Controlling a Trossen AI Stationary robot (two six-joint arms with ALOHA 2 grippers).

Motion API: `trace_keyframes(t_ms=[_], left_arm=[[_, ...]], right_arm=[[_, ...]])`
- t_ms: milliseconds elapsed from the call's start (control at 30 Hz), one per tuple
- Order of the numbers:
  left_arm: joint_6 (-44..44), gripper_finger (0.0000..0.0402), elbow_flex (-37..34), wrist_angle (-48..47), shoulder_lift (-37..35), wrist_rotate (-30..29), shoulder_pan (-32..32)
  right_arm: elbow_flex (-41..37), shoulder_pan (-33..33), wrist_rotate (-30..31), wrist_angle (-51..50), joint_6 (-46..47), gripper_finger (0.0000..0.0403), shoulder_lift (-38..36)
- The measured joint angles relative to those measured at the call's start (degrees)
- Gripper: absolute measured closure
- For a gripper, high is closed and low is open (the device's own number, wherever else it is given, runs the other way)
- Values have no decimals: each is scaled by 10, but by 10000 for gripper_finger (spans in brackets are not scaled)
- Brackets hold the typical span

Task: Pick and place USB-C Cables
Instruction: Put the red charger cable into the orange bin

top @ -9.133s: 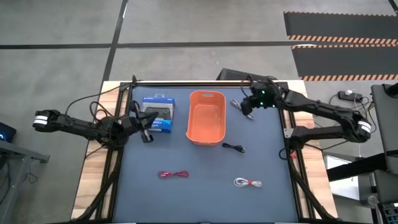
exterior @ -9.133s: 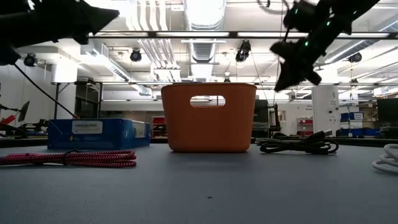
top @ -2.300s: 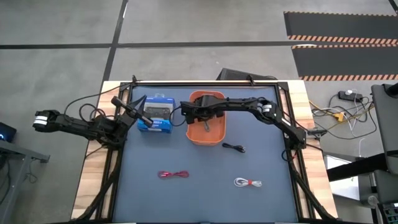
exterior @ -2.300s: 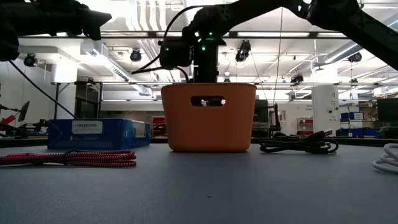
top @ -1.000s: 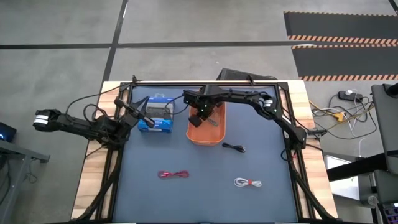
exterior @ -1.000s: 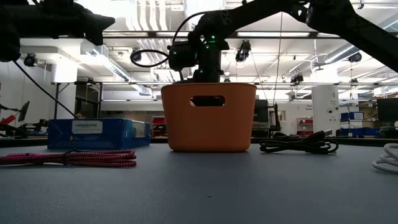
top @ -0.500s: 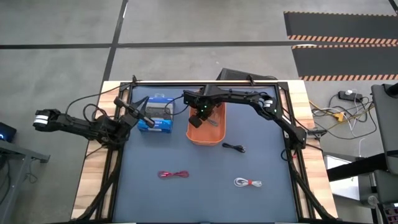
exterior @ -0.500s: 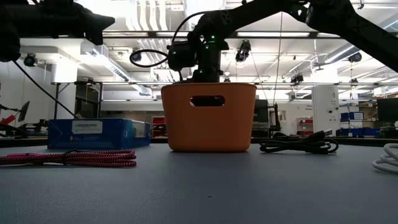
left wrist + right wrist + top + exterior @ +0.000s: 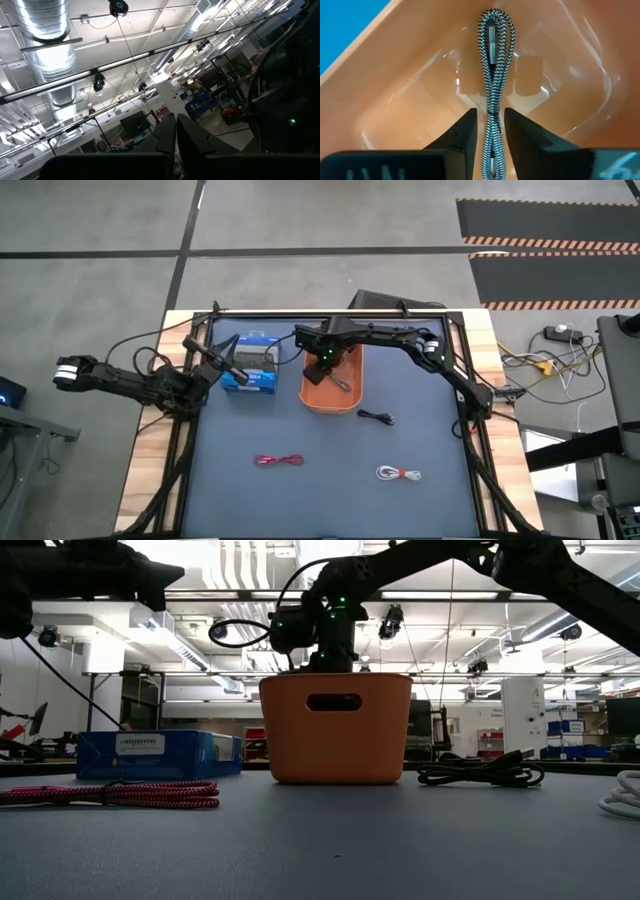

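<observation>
**Grey cable in the bin**

My right hand [image 9: 324, 366] hangs over the orange bin [image 9: 352, 395], fingers slightly apart, grey cable [image 9: 493, 75] lying in it below them. It's loose. My left hand [image 9: 222, 361] waits above the blue box [image 9: 262, 378], fingers pressed together. Black cable [image 9: 375, 417], red cable [image 9: 278, 461] and white cable [image 9: 398, 474] lie on the tabletop [image 9: 330, 500].

White cable [image 9: 625, 795]: cut off at low view's 3 o'clock edge. Grey cable [image 9: 492, 75]: near end leaves right wrist view at 6 o'clock, between fingers.
</observation>
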Motion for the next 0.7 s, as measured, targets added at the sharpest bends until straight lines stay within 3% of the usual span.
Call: trace_keyframes(t_ms=[300, 433, 567, 700], left_arm=[[-4, 400, 8, 0, 2, 0, 0], [-76, 400, 14, 0, 8, 7, -1], [-132, 400, 14, 0, 17, 50, 0], [-210, 400, 14, 0, 29, 108, 0]], right_arm=[[14, 17, 13, -13, -10, 296, -35], [6, 54, 86, -13, -42, 303, -76], [-10, 103, 170, -4, -85, 315, -126], [-72, 137, 198, 50, -137, 330, -198]])
